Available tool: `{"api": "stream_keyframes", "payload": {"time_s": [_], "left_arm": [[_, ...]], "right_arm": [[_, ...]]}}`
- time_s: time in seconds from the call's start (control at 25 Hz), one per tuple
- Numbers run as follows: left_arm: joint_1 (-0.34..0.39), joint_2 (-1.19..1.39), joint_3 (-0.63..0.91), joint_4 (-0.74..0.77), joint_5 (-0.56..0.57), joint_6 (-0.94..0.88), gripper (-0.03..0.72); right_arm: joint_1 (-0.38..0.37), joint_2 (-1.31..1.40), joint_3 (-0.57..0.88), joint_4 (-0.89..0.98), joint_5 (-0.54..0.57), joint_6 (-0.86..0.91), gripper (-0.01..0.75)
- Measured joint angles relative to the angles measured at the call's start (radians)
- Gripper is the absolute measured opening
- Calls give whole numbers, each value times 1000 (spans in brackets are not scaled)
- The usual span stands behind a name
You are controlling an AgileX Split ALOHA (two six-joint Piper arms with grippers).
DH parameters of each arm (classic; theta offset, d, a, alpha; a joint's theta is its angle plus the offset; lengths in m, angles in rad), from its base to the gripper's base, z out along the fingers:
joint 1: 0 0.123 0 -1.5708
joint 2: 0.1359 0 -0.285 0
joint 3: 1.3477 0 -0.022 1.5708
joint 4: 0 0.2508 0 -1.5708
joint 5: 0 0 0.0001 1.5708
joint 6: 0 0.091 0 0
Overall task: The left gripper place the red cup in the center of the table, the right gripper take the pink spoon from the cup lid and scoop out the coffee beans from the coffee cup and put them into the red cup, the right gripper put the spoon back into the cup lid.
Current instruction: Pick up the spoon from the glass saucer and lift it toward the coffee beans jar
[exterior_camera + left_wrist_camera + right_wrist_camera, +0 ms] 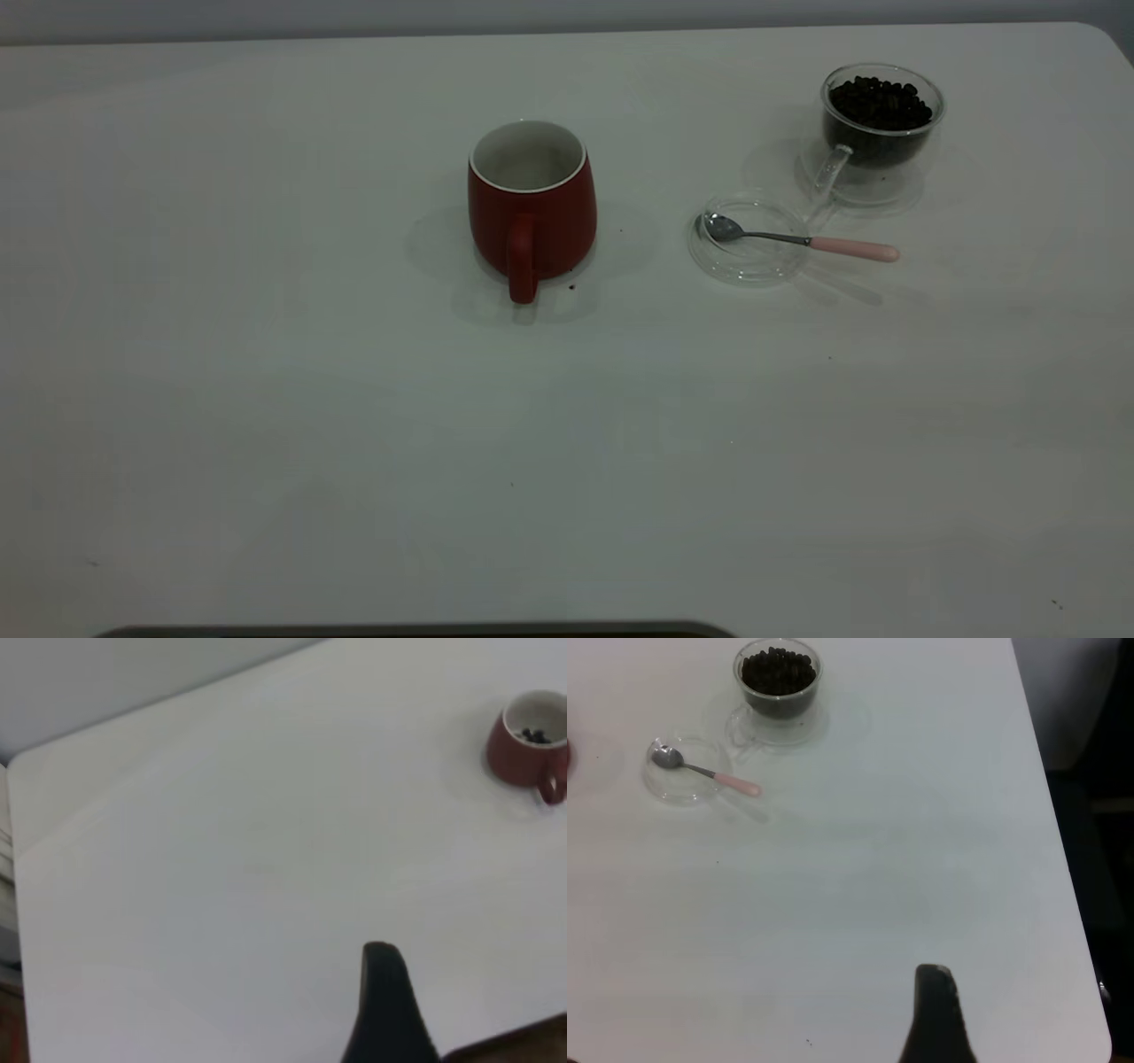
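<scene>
The red cup (532,213) stands upright mid-table, handle toward the near edge. In the left wrist view the red cup (523,753) holds a few dark beans (535,735). To its right the pink spoon (797,239) lies with its bowl in the cup lid (753,263) and its handle over the rim. Behind the lid is the coffee cup (881,115), full of coffee beans (881,99). Neither gripper shows in the exterior view. My left gripper (381,992) and right gripper (935,1001) are dark shapes above bare table (354,443), far from everything. The right wrist view shows the spoon (709,773), lid (673,790) and coffee cup (778,687).
A dark crumb (571,287) lies beside the red cup's base. The table's right edge (1063,904) drops to a dark floor. A dark strip (416,631) runs along the bottom of the exterior view.
</scene>
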Motion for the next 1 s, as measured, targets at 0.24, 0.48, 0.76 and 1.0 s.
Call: {"api": "stream_keyframes", "payload": {"time_s": [0.24, 0.48, 0.76, 1.0], "left_arm": [[2, -226, 188, -62, 0, -32, 569], [122, -416, 354, -93, 0, -31, 569], [274, -519, 457, -123, 0, -32, 569], [319, -560, 501, -173, -6, -11, 569]], "right_arm": [[0, 0, 0, 0, 0, 0, 591], [0, 0, 0, 0, 0, 0, 591], [0, 0, 0, 0, 1, 0, 591], [0, 0, 0, 0, 1, 0, 591]]}}
